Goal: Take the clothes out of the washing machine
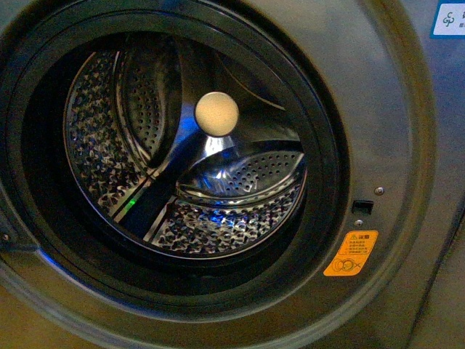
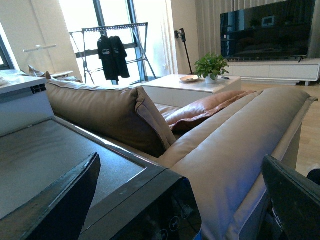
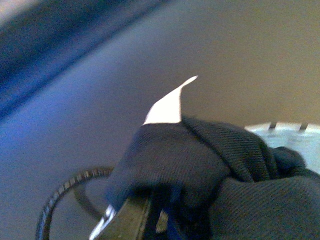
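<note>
In the right wrist view we see the clothes point(image 3: 210, 165), dark navy twill with a white tag point(image 3: 167, 106). They are bunched from lower centre to lower right over the right gripper point(image 3: 145, 216), which is clenched on them. Only the front view shows the washing machine's perforated steel drum point(image 1: 218, 218), ringed by the round black rim. The left gripper point(image 2: 177, 200) gapes, its fingers point(image 2: 60, 210) at the frame's lower corners, before a tan leather sofa point(image 2: 240, 145).

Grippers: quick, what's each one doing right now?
Left gripper: open, holding nothing.
Right gripper: closed on the clothes, which cover most of its jaws.
</note>
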`<move>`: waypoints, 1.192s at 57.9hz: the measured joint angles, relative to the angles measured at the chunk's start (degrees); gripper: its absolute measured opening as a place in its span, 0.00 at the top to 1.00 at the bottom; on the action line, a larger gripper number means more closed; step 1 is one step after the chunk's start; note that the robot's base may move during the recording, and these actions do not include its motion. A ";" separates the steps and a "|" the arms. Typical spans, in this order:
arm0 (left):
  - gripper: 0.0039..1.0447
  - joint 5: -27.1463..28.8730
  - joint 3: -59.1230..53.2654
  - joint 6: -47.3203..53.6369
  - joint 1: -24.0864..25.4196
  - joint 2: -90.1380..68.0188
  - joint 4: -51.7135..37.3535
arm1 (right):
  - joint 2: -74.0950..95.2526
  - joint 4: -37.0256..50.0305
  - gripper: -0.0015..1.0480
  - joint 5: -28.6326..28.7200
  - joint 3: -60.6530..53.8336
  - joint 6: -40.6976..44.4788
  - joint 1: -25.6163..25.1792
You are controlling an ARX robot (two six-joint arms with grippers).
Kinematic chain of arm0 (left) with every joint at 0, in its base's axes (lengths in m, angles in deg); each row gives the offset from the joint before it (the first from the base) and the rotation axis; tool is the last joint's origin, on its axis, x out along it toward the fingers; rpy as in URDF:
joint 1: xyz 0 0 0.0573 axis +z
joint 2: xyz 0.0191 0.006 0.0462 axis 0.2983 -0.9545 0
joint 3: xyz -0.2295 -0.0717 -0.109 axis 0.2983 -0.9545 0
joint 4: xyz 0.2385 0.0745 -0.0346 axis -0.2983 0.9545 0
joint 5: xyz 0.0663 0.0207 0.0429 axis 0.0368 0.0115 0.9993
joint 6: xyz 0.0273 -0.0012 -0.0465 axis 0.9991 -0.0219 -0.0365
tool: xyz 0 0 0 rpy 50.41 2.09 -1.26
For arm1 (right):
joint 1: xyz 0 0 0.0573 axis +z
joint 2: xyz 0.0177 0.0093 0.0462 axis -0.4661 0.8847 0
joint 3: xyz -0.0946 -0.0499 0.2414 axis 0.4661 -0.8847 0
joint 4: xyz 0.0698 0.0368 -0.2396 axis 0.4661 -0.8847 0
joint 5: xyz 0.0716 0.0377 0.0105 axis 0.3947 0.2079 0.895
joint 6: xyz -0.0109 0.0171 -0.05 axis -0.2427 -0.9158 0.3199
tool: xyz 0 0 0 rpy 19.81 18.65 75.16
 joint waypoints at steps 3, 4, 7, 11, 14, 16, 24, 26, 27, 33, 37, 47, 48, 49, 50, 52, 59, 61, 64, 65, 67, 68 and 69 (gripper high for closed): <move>0.06 0.00 0.00 0.00 0.00 0.00 0.00 | 0.48 -1.97 0.49 0.07 -1.99 1.70 0.22; 0.06 0.00 0.00 -0.02 0.00 0.00 0.00 | 0.52 -2.23 0.47 0.11 -2.34 1.99 0.26; 0.06 0.00 0.00 -0.02 0.00 0.00 0.00 | 0.74 -3.58 0.39 0.31 -3.67 3.21 0.55; 0.06 0.00 0.00 -0.02 0.00 0.00 0.00 | 0.76 -5.09 0.27 0.39 -4.87 4.46 1.05; 0.06 0.00 0.00 -0.02 0.00 0.00 0.00 | 0.74 -5.70 0.19 0.55 -5.64 5.25 1.44; 0.06 0.00 0.00 0.00 0.00 0.00 0.00 | 0.74 -6.40 0.14 0.66 -6.05 5.75 1.68; 0.06 0.00 0.00 -0.02 0.00 0.00 0.00 | -0.76 -4.28 0.08 2.47 -9.27 5.64 2.91; 0.06 0.00 0.00 -0.02 0.00 0.00 0.00 | -2.19 -2.54 0.07 3.63 -10.27 4.81 3.30; 0.06 0.00 0.00 -0.02 0.00 0.00 0.00 | -2.60 -2.16 0.07 3.91 -10.49 4.63 3.41; 0.06 0.00 0.00 -0.02 0.00 0.00 0.00 | -8.52 3.41 0.07 7.39 -13.03 1.01 4.74; 0.06 0.00 0.00 -0.02 0.00 0.00 0.00 | -14.03 8.81 0.07 9.22 -15.39 -2.19 6.34; 0.06 0.00 0.00 -0.02 0.00 0.00 0.00 | -26.47 22.53 0.07 10.03 -20.85 -11.54 12.66; 0.06 0.00 0.00 -0.02 0.00 0.00 0.00 | -27.89 24.24 0.07 9.57 -21.55 -12.52 13.73; 0.06 0.00 0.00 -0.02 0.00 0.00 0.00 | -29.29 25.90 0.07 8.94 -22.25 -14.10 14.86; 0.06 0.00 0.00 -0.02 0.00 0.00 0.00 | -30.67 27.47 0.07 8.26 -22.95 -15.30 16.06; 0.06 0.00 0.00 -0.02 0.00 0.00 0.00 | -34.07 31.02 0.07 6.62 -24.85 -18.23 19.30; 0.06 0.00 0.00 -0.02 0.00 0.00 0.00 | -42.40 37.70 0.07 1.49 -30.67 -23.52 28.30; 0.06 0.00 0.00 -0.02 0.00 0.00 0.00 | -45.16 39.56 0.07 -0.48 -32.98 -24.96 31.58; 0.06 0.00 0.00 -0.02 0.00 0.00 0.00 | -48.63 40.74 0.07 -3.58 -36.06 -25.83 35.82; 0.06 0.00 0.00 -0.02 0.00 0.00 0.00 | -50.03 41.29 0.07 -4.90 -37.42 -26.16 37.55; 0.06 0.00 0.00 -0.02 0.00 0.00 0.00 | -52.13 42.18 0.07 -6.88 -39.65 -26.40 40.17; 0.06 0.00 0.00 -0.02 0.00 0.00 0.00 | -53.55 42.58 0.07 -8.46 -41.20 -26.38 41.94; 0.06 0.00 0.00 -0.02 0.00 0.00 0.00 | -55.01 42.71 0.07 -10.14 -42.75 -26.32 43.78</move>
